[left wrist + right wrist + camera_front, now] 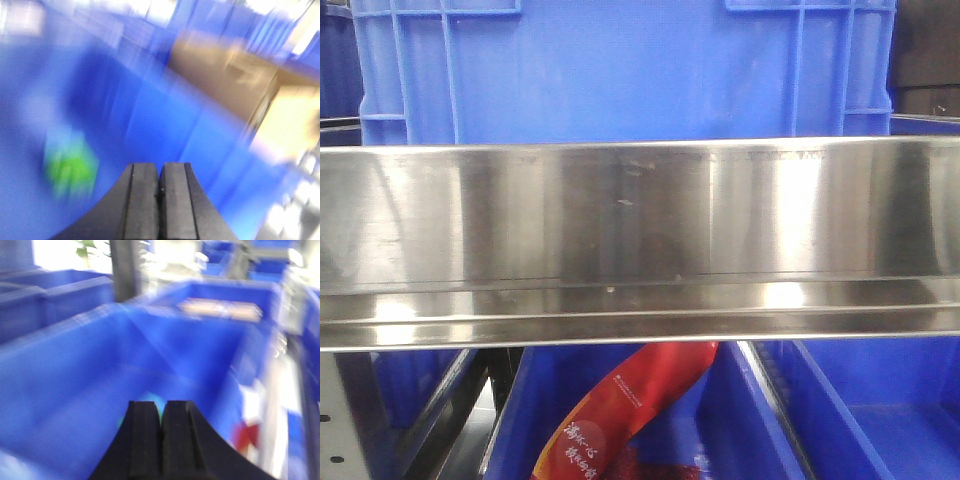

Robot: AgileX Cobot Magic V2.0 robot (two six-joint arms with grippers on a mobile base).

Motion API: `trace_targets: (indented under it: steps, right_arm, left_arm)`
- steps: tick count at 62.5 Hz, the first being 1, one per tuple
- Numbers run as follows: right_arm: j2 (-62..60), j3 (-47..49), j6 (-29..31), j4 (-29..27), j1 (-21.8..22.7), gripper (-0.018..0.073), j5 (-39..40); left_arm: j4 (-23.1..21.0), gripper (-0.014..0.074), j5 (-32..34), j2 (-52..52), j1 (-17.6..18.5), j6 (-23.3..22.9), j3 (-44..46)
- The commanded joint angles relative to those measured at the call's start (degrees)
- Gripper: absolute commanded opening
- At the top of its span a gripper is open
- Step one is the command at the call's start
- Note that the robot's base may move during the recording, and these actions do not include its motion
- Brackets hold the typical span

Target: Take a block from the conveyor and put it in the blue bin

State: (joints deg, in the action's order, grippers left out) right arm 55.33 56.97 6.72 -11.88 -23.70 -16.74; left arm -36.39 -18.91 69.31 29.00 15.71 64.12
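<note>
Both grippers closed over blue bins; views blurred.

Left gripper [160, 192] and right gripper [161, 432] have pads together, holding nothing. A smeared green block [70, 167] lies in the bin [150, 115]. Front view: a steel rail [640, 240] hides the conveyor.

A wide band of polished steel [640, 240] runs across the front view, catching soft vertical glare from overhead light. Behind it stands a ribbed blue plastic crate [620, 70]. Below, a red printed bag [620, 415] lies in shadow. In the blurred wrist views, bright white light [65, 255] shines through at the top, beside a grey post [125, 267].
</note>
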Motion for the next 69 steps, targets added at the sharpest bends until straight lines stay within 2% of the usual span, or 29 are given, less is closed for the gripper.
trace_targets:
  steps: [1, 14, 22, 33, 39, 47, 53, 58, 64, 69]
  right_arm:
    - [-4.7, -3.6, -0.3, 0.3, 0.9, -0.0162, 3.7]
    - [-12.8, -10.2, -1.5, 0.1, 0.9, -0.0162, 1.4]
    - [-17.9, -14.2, -1.5, 0.1, 0.9, -0.0162, 2.2]
    - [-21.7, -17.7, -1.5, 0.1, 0.9, -0.0162, -0.9]
    - [-22.8, -20.2, -1.5, 0.1, 0.9, -0.0162, -2.4]
    - [-25.6, -24.5, -1.5, 0.1, 0.9, -0.0162, 0.3]
    - [-28.5, -28.0, -1.5, 0.1, 0.9, -0.0162, 2.8]
    - [-31.9, -30.7, -1.5, 0.1, 0.9, -0.0162, 3.9]
    - [-35.8, -33.0, -1.5, 0.1, 0.9, -0.0162, 3.9]
    - [-39.1, -34.7, -1.5, 0.1, 0.9, -0.0162, 3.9]
  left_arm:
    - [-0.1, -0.0111, 1.6, -3.3, 1.3, -0.9, -3.7]
    - [1.5, -0.0111, 1.7, -10.8, 2.9, -1.2, -11.6]
    - [7.1, -0.0111, 1.4, -16.9, 2.9, -1.2, -15.4]
    - [11.2, -0.0111, 0.4, -26.1, 2.9, -1.2, -17.0]
    - [15.7, -0.0111, 0.0, -32.2, 2.9, -1.2, -19.1]
    - [22.1, -0.0111, 0.0, -40.1, 2.2, -1.2, -24.8]
    - [22.7, -0.0111, -0.4, -46.1, 0.2, -1.2, -30.6]
    - [23.0, -0.0111, -2.2, -50.8, -2.8, -1.7, -34.5]
    - [24.2, -0.0111, -3.7, -56.8, -7.5, -7.7, -38.5]
    - [26.3, -0.0111, -7.4, -61.4, -12.6, -10.1, -40.3]
